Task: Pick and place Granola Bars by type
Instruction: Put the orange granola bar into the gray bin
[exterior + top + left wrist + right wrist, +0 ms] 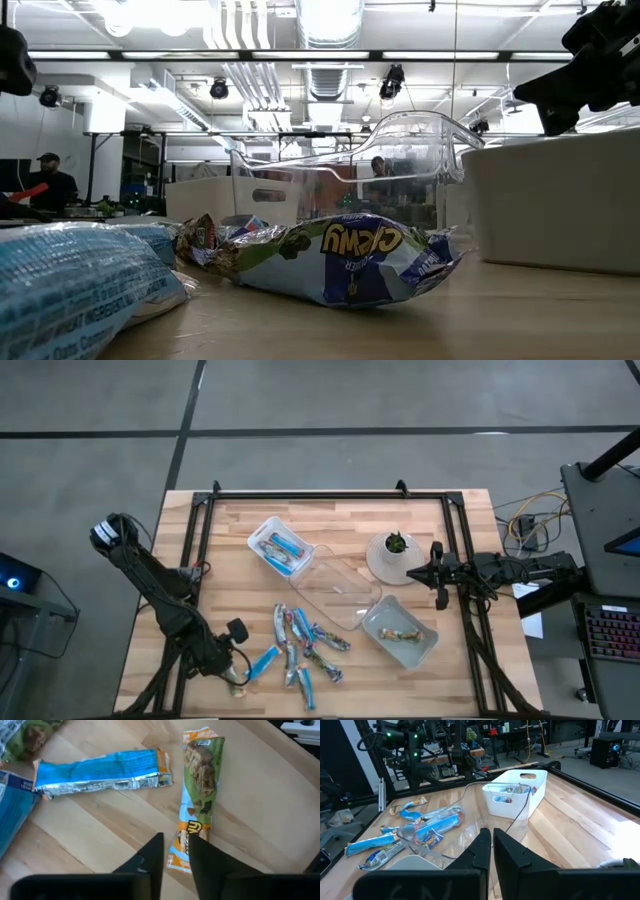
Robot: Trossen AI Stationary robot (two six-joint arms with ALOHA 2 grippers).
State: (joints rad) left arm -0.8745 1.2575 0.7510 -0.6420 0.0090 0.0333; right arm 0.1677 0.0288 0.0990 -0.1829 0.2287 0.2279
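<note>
Hovering low over the table's near-left corner, the left gripper [176,851] has its jaws slightly spread around the end of a green-wrapped granola bar [199,795] — touching or not, I cannot tell. A blue bar [100,772] lies just beside it. More granola bars [305,645] lie scattered mid-table; others sit in two white bins [280,547]. The right gripper [437,573] waits at the right — jaws pressed together.

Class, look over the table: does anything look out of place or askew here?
Yes. Loose granola bars lie scattered in a jumble near the front edge, unsorted.
</note>
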